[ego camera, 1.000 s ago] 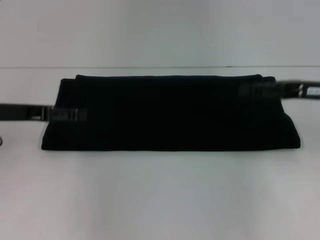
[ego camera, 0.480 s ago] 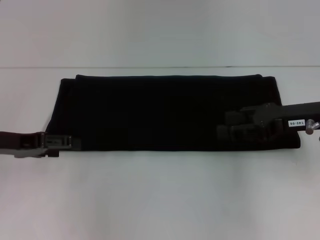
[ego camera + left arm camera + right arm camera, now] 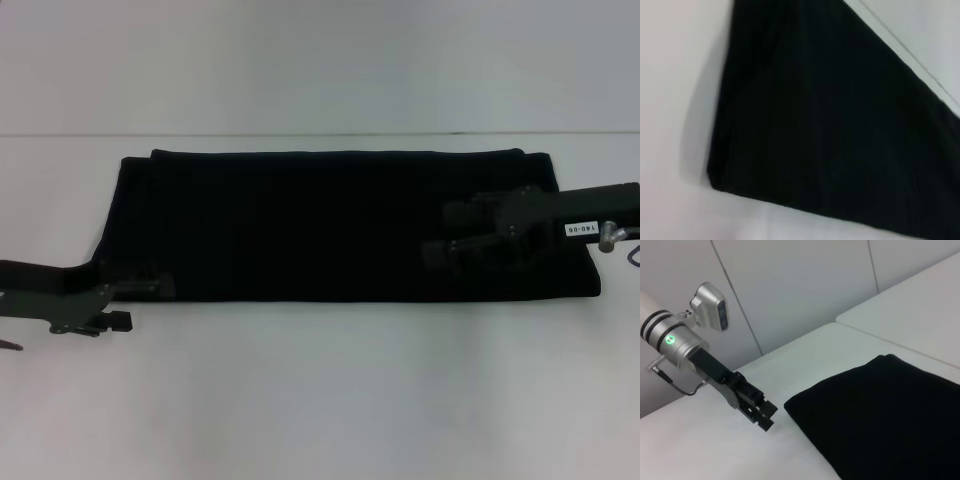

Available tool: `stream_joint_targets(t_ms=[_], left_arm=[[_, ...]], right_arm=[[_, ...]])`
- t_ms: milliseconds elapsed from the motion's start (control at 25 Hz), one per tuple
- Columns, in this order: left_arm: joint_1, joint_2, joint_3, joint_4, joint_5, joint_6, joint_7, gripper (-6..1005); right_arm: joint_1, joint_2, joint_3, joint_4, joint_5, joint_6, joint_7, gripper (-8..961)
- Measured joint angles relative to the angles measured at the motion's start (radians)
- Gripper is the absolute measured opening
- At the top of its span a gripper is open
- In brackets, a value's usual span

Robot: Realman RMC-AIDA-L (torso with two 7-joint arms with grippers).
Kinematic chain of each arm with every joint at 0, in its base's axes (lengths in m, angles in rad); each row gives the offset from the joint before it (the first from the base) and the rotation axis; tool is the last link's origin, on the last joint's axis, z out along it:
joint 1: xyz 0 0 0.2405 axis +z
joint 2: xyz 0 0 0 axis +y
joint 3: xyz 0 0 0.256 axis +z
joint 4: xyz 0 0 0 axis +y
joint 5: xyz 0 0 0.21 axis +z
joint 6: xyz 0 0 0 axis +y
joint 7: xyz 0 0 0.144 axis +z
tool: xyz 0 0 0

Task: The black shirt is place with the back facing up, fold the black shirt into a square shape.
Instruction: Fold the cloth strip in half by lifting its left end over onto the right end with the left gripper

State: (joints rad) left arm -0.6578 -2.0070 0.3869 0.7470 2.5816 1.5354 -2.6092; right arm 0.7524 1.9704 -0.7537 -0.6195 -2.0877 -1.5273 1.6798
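The black shirt (image 3: 330, 225) lies flat on the white table as a long folded band running left to right. Its near left corner fills the left wrist view (image 3: 830, 130), and that same end shows in the right wrist view (image 3: 890, 410). My left gripper (image 3: 150, 305) sits low at that near left corner, just off the cloth, open and holding nothing. The right wrist view shows the left gripper (image 3: 765, 416) a short gap away from the shirt's edge. My right gripper (image 3: 442, 232) hovers over the right part of the shirt, pointing left, open and empty.
The white table (image 3: 320, 400) stretches bare in front of the shirt. A seam in the tabletop (image 3: 300, 134) runs just behind the shirt's far edge. A pale panelled wall (image 3: 800, 285) stands beyond the table's left end.
The left gripper has come toward the near edge, from the shirt's left side down to its near left corner. The right gripper has come from the far right corner inward over the shirt.
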Motion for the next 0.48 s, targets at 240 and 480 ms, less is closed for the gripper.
stream_joint_targets(t_ms=[240, 480], left_arm=[[-0.002, 0.017, -0.107, -0.040, -0.012, -0.027, -0.119, 923], [-0.005, 0.026, -0.165, -0.073, -0.004, -0.056, -0.165, 922]], right_arm=[[0.015, 0.001, 0.007, -0.003, 0.005, 0.016, -0.001, 904], [0.027, 0.005, 0.010, -0.003, 0.007, 0.032, 0.004, 904]])
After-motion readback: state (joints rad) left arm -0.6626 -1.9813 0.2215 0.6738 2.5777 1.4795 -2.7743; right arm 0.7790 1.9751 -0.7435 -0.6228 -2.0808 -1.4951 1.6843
